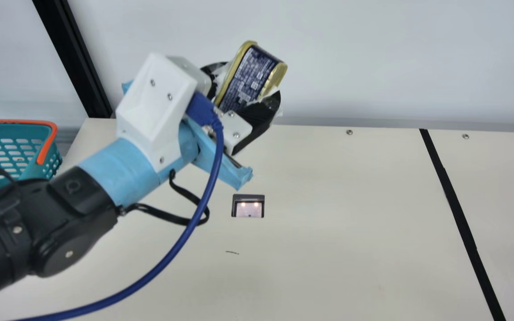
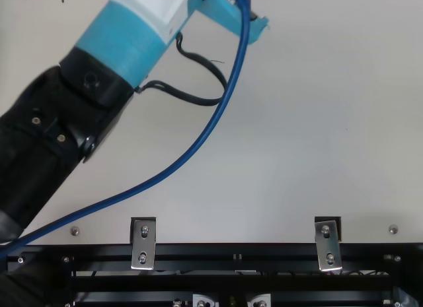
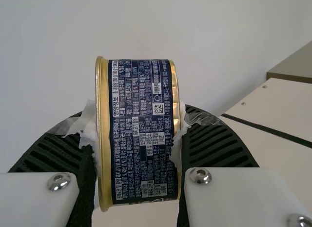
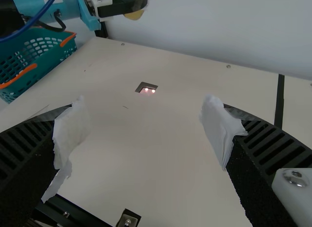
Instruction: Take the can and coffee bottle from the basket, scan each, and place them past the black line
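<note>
the left gripper (image 3: 138,132) grips the can (image 3: 144,134) by its end faces, fingers parted by its width, likely to bare the printed side for the scanner (image 1: 248,208). the can is aloft, between basket (image 1: 11,121) and black line (image 1: 458,214). the right gripper (image 4: 144,119) gapes wide, empty.

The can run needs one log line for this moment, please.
left gripper closed on can; can raised off table; right gripper open; scanner window lit

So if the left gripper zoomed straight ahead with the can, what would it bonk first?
Probably the pale wall: the left gripper seems to point that way, and nothing shows between its can and the wall. How far off, I can't tell.
</note>
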Robot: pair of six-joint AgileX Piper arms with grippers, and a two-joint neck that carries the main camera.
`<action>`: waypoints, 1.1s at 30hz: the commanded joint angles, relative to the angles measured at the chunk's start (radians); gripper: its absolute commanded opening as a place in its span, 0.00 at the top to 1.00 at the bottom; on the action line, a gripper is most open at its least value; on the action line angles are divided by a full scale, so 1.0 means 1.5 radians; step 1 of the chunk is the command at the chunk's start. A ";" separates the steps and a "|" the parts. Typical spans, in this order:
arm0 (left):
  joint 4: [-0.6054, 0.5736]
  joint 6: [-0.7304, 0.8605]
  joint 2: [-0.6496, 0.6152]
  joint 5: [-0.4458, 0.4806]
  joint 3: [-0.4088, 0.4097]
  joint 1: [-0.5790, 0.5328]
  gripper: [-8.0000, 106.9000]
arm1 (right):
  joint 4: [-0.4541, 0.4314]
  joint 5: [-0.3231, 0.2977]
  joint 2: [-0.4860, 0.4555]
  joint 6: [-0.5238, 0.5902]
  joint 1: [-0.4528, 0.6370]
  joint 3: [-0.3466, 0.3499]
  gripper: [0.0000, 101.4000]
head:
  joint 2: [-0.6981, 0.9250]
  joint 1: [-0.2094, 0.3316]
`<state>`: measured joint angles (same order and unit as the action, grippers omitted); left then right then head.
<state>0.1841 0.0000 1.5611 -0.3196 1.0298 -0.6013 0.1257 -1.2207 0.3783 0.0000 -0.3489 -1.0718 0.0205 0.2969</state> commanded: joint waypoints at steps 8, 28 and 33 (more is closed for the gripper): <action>0.116 -0.117 0.000 0.282 0.109 -0.055 0.84 | 0.000 0.000 0.000 0.000 0.000 0.000 0.00 | -0.002 0.002; -0.338 0.555 0.011 0.793 0.271 0.063 0.84 | 0.000 0.000 0.000 0.000 0.000 0.000 0.00 | -0.002 0.002; -0.353 0.648 0.025 0.908 0.274 0.087 0.84 | 0.000 0.000 0.000 0.000 0.000 0.000 0.00 | -0.002 0.002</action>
<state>-0.3374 0.8447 1.5969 0.9157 1.4452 -0.4731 0.1257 -1.2207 0.3783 0.0000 -0.3489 -1.0718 0.0205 0.2917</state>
